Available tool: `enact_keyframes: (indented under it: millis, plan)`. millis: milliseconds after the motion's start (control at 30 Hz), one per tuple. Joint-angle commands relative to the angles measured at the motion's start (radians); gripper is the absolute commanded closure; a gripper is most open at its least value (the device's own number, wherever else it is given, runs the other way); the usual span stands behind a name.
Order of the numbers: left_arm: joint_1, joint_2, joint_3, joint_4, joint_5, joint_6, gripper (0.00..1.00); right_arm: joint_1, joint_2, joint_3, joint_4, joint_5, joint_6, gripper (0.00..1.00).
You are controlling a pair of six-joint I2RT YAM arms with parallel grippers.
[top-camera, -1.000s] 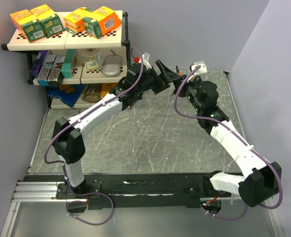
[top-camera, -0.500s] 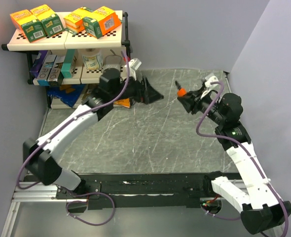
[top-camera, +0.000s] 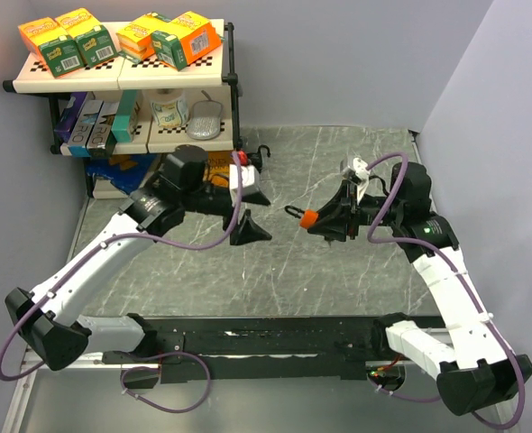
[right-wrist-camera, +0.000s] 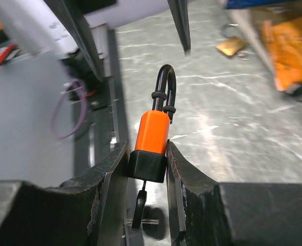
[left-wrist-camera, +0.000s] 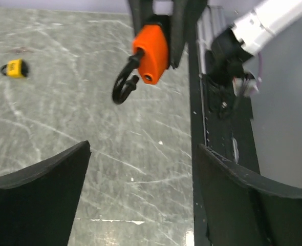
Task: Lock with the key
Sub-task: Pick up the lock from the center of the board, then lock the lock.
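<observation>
Lock step: presenting padlock mid-air, key not yet turned

Clamped in right claw by its black base: orange padlock, aloft over middle of surface, black shackle pointing to 9 o'clock at left claw. Left claw spread wide, holding nothing, near the padlock at its 9 o'clock, apart from it. Seen from right wrist: dark key, apparently, hanging out under the base. Seen from left wrist: shackle looking lifted, free leg beside its hole, not seated; judged unlocked. Next, probably: press shackle home with left claw, then pinch key and turn; needs fine alignment and a firm hold on the body against twisting. Glossy plastic body, likely slippery; small key, likely hard to grip
</observation>
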Motion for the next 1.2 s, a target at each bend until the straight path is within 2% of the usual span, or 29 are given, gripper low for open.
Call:
enact_keyframes:
  millis: [0, 33, 267, 400, 500, 733, 800, 900, 933, 1000, 1133, 1167]
  plan:
    - [-0.059, -0.012, 0.007, -0.01, -0.008, 0.076, 0.16, 0.024, 0.011, 0.099, -0.108, -0.186, -0.115, 1.0]
    - [-0.064, -0.014, 0.006, 0.01, -0.016, 0.067, 0.2, 0.026, 0.013, 0.108, -0.143, -0.189, -0.127, 1.0]
    - [-0.139, 0.012, 0.058, -0.005, -0.094, 0.064, 0.34, 0.073, -0.023, 0.098, -0.22, -0.174, -0.201, 1.0]
    - [-0.15, 0.017, 0.078, -0.013, -0.07, 0.048, 0.42, 0.081, -0.015, 0.118, -0.268, -0.169, -0.241, 1.0]
    - [-0.17, 0.018, 0.085, -0.015, -0.067, 0.044, 0.46, 0.087, -0.018, 0.121, -0.271, -0.168, -0.242, 1.0]
    - [-0.196, 0.038, 0.084, -0.019, -0.07, 0.036, 0.66, 0.099, -0.024, 0.102, -0.247, -0.166, -0.219, 1.0]
    - [-0.201, 0.037, 0.085, -0.028, -0.058, 0.044, 0.68, 0.099, -0.024, 0.104, -0.243, -0.165, -0.219, 1.0]
    - [-0.205, 0.041, 0.096, -0.05, -0.045, 0.057, 0.83, 0.102, -0.02, 0.11, -0.254, -0.16, -0.23, 1.0]
    - [-0.205, 0.043, 0.098, -0.051, -0.041, 0.057, 0.91, 0.102, -0.018, 0.11, -0.26, -0.159, -0.233, 1.0]
    - [-0.205, 0.04, 0.093, -0.051, -0.035, 0.059, 0.98, 0.104, -0.014, 0.112, -0.26, -0.157, -0.227, 1.0]
    - [-0.202, 0.029, 0.081, -0.041, -0.031, 0.019, 0.99, 0.101, -0.003, 0.122, -0.265, -0.142, -0.221, 1.0]
    - [-0.193, 0.029, 0.072, -0.033, -0.022, 0.005, 0.99, 0.104, 0.0, 0.127, -0.271, -0.134, -0.224, 0.93]
